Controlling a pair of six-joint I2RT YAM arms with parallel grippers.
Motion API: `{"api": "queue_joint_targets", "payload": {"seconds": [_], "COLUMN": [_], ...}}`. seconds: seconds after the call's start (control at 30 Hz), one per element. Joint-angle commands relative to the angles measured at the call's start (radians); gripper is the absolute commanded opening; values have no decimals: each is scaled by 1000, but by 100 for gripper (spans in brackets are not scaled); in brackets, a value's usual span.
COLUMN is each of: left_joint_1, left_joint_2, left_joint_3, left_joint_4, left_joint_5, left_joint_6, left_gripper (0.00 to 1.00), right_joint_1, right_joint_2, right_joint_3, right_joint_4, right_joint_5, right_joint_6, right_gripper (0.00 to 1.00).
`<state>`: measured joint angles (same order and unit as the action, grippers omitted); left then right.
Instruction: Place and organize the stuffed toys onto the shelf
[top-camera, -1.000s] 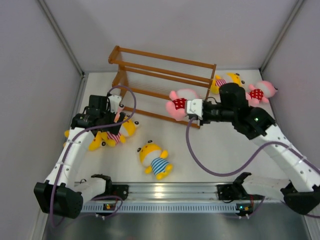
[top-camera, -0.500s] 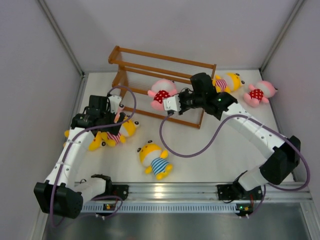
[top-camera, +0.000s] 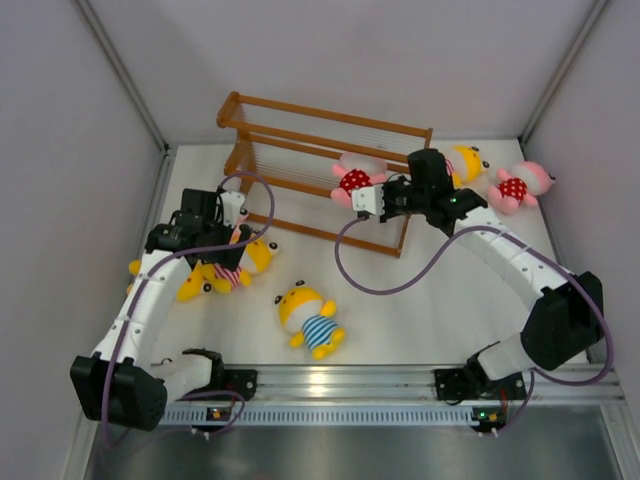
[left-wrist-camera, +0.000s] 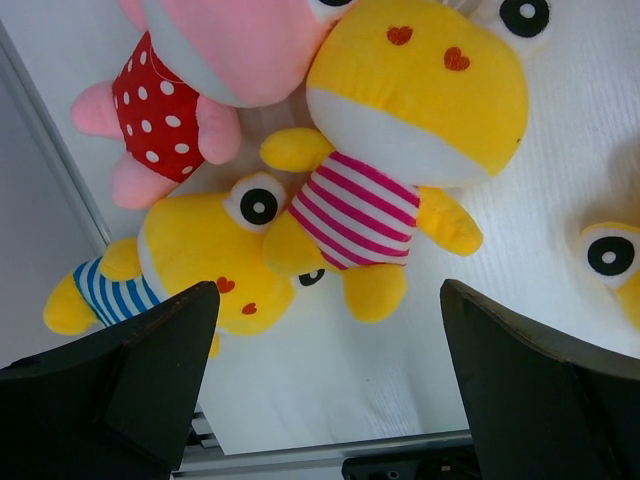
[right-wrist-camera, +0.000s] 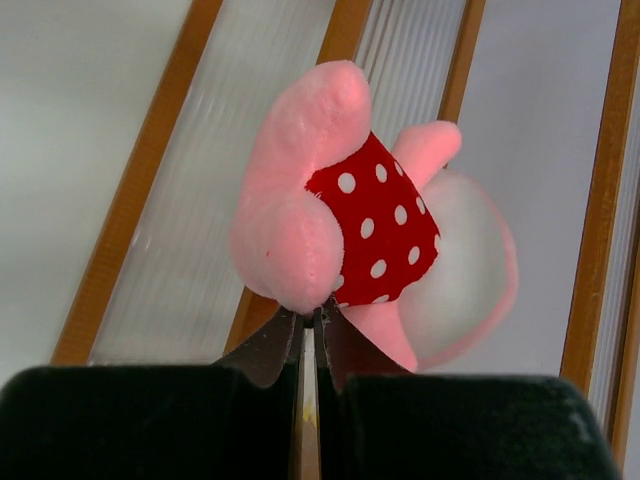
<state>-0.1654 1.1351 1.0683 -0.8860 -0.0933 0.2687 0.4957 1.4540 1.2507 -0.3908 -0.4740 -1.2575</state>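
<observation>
The right gripper has its two fingers pinched tight on a limb of a pink plush animal in a red white-dotted outfit, holding it over the thin-rod tiers near the right end of the brown wooden three-tier rack. Whether the toy touches a tier cannot be told. The left gripper hangs with its fingers spread wide apart and gripping nothing, above a cluster at the left of the white table. In that cluster, a yellow plush animal in a pink-striped shirt lies against a yellow one in a blue-striped shirt and a second pink one in red with white dots, the three touching. Another yellow plush in blue stripes lies alone in the middle of the table, well apart from the rack. Two more sit just beyond the rack's right end — a yellow one in pink stripes and a pink one in dotted red.
</observation>
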Motion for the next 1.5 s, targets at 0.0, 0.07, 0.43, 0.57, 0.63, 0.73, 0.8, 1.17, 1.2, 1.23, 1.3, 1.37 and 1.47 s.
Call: {"api": "queue_joint_targets", "payload": {"seconds": [0.0, 0.07, 0.43, 0.57, 0.63, 0.73, 0.8, 1.17, 1.2, 1.23, 1.3, 1.37, 1.47], "left_joint_1": [4, 4, 4, 4, 4, 4, 4, 4, 4, 4, 4, 4, 4], "left_joint_2": [-1, 0, 2, -1, -3, -3, -1, 29, 28, 26, 20, 15, 11], "left_joint_3": [4, 5, 1, 1, 1, -5, -8, -18, -18, -19, -22, -25, -30], "left_joint_4": [7, 7, 5, 7, 7, 5, 7, 7, 7, 7, 7, 7, 7], "left_joint_5": [15, 14, 6, 10, 9, -9, -31, -77, -77, -79, -80, -82, -85], "left_joint_6": [7, 6, 6, 9, 9, 12, 14, 6, 6, 6, 6, 6, 7], "left_gripper": [98, 98, 98, 98, 98, 98, 98, 98, 98, 98, 98, 98, 98], "right_joint_1": [-37, -40, -52, -49, -37, 19, 27, -57, -75, -100, -178, -305, -539], "right_joint_2": [-21, -29, -98, -153, -202, -289, -366, -488, -471, -463, -443, -429, -380], "right_joint_3": [4, -7, -88, -111, -116, -125, -125, -54, -31, -22, -2, 9, 15], "right_joint_4": [53, 53, 139, 150, 130, 101, 80, -137, -154, -154, -148, -129, -70], "right_joint_5": [-28, -22, -6, -11, -6, -8, -43, 354, 357, 367, 414, 407, 320], "right_joint_6": [-28, -39, 47, 101, 148, 286, 453, 1013, 1082, 1124, 1249, 1354, 1536], "right_gripper": [0, 2, 53, 71, 82, 99, 99, 99, 99, 99, 99, 99, 97]}}
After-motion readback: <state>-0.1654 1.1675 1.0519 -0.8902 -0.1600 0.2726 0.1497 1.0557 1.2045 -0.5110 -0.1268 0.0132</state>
